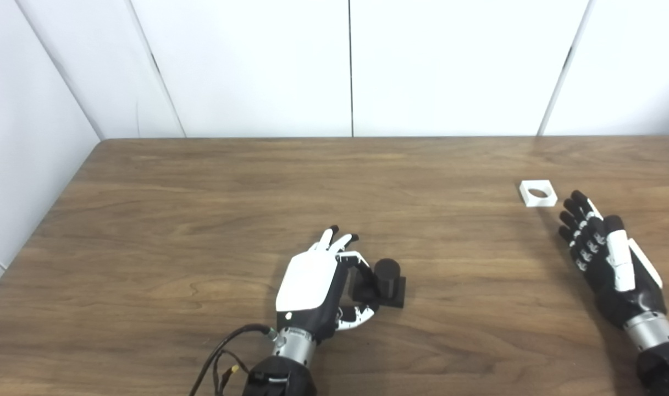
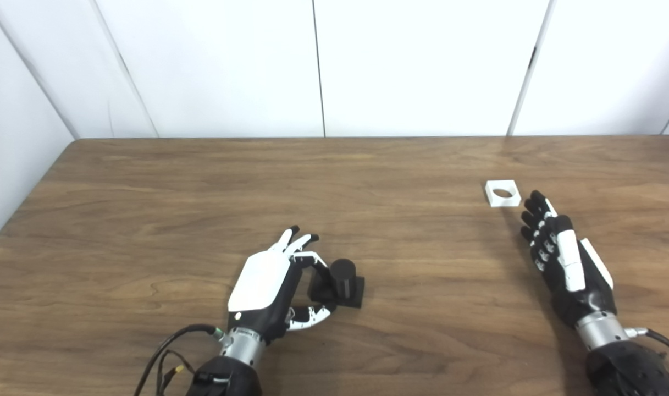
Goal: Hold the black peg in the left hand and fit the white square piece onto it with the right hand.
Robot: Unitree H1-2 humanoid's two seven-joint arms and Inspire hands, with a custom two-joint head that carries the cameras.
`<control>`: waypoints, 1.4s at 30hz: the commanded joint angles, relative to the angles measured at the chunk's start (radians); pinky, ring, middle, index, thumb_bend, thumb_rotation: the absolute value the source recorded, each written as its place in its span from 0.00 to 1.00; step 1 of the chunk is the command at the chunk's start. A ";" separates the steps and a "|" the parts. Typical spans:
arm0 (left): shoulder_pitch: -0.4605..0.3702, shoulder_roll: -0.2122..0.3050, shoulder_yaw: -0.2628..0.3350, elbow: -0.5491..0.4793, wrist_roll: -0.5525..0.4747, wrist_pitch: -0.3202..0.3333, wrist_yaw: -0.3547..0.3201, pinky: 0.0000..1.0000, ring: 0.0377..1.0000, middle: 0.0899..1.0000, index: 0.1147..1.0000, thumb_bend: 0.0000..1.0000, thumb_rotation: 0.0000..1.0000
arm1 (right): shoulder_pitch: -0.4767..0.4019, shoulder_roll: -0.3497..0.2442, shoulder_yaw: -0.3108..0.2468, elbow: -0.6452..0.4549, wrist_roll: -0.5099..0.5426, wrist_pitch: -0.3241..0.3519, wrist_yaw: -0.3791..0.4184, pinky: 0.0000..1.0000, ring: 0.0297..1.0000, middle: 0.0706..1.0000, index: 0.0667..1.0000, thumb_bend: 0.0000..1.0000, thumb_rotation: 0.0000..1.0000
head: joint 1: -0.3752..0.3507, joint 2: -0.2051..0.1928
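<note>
With the left hand [image 1: 312,283] closed on the peg [image 1: 387,281] near centre, and the right hand [image 1: 606,258] spread just short of the far-right square [image 1: 538,193], only the right grasp is pending: reach right.

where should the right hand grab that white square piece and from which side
The white square piece lies flat on the table, hole up. Probably pinch two opposite outer edges from above, leaving the hole clear. The open right hand is already just beside it on the near side.

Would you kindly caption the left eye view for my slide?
Left hand cups the black peg on the table; open right hand nears the white square piece.
</note>
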 commanded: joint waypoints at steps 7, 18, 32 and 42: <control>0.040 -0.005 -0.020 -0.028 0.051 -0.010 -0.057 0.93 1.00 0.90 0.42 0.51 0.06 | 0.034 0.016 0.023 0.009 0.003 0.015 0.008 1.00 1.00 1.00 1.00 0.68 0.98 | 0.004 0.001; 0.042 -0.017 -0.005 -0.027 0.057 -0.024 -0.064 0.95 1.00 0.90 0.42 0.51 0.06 | 0.027 0.012 0.024 0.023 0.009 0.013 0.013 1.00 1.00 1.00 1.00 0.68 0.97 | 0.009 0.001; 0.051 -0.042 0.007 -0.097 0.069 -0.019 -0.107 0.92 1.00 0.91 0.43 0.52 0.07 | 0.024 0.012 0.029 0.031 -0.002 0.008 0.006 1.00 1.00 1.00 1.00 0.69 0.97 | 0.014 -0.001; 0.058 -0.050 0.018 -0.148 0.077 -0.032 -0.123 0.90 1.00 0.89 0.43 0.52 0.07 | 0.027 0.012 0.034 0.035 -0.004 0.004 0.005 1.00 1.00 1.00 1.00 0.70 0.98 | 0.018 0.001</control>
